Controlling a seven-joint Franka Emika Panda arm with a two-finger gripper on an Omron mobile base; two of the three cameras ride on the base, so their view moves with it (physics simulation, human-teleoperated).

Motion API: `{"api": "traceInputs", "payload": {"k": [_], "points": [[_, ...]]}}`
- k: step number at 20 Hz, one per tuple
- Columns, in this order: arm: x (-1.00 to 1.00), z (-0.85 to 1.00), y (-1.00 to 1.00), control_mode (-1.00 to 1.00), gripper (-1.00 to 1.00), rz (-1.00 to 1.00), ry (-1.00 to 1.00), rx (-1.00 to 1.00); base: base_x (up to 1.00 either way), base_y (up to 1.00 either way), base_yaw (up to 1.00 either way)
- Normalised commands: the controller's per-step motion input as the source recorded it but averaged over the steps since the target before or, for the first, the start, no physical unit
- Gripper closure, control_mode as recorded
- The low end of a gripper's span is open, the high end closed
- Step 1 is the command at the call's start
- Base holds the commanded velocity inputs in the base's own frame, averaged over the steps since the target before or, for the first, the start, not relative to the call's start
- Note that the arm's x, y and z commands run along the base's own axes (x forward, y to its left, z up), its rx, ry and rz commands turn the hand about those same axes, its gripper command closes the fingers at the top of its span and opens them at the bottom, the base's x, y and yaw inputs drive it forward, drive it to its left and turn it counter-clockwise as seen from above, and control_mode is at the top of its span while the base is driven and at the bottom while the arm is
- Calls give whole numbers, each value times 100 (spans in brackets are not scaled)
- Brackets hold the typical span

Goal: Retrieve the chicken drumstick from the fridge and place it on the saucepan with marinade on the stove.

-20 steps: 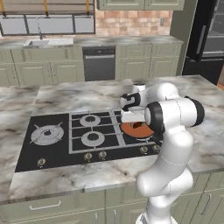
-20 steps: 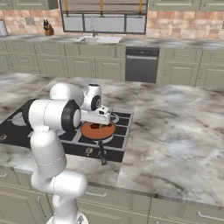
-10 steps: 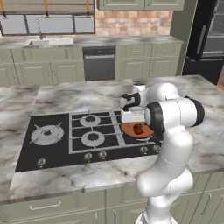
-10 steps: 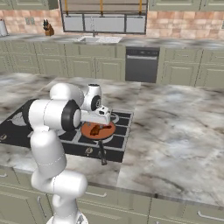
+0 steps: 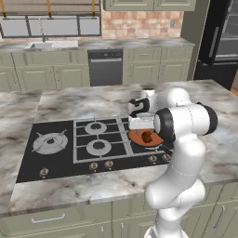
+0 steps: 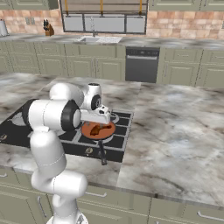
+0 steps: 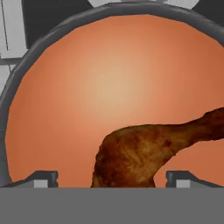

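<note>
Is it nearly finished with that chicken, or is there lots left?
Nearly finished. The reddish-brown chicken drumstick already lies on the orange-red marinade in the round saucepan on the black stove. The claw hangs open over it; only pulling away seems left.

A home kitchen. A marble island tabletop [image 5: 74,186] carries the stove [image 5: 88,142]. Green cabinets [image 6: 78,65], a sink [image 6: 103,39], dishwasher [image 6: 141,64], brick wall [image 5: 139,23] and fridge [image 5: 223,37] stand behind.

Even, soft rendered light, faint shadows, no glare; slightly coarse textures, mild blur in the close hand view.
</note>
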Motion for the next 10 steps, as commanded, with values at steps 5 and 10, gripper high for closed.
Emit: {"api": "traceInputs", "payload": {"k": [5, 10], "points": [[-18, 74, 0, -100, -100, 6, -6, 0, 0, 0, 0], [-71, 52, 0, -100, -100, 4, -16, 0, 0, 0, 0]]}}
